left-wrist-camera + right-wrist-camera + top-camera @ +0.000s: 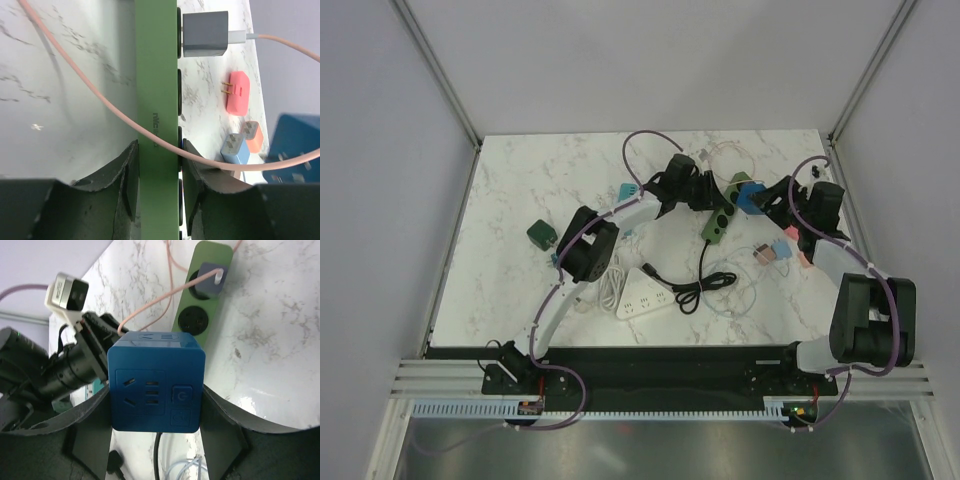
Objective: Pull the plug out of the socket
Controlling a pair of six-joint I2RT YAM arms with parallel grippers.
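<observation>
A green power strip (719, 224) lies on the marble table; it also shows in the left wrist view (156, 75) and the right wrist view (202, 295). A grey plug (205, 34) with a pink cable sits in one of its sockets (210, 280). My left gripper (157, 150) is shut on the strip's sides (705, 196). My right gripper (156, 405) is shut on a blue cube plug (156, 387), held clear of the strip (752, 197). Its prongs show in the left wrist view (295, 150). A round socket (192, 320) on the strip stands empty.
A white power strip (645, 298) and a coiled black cable (690, 292) lie near the front. Small pink and blue adapters (775, 252) lie to the right, a dark green one (542, 235) to the left, a teal one (626, 192) by the left arm.
</observation>
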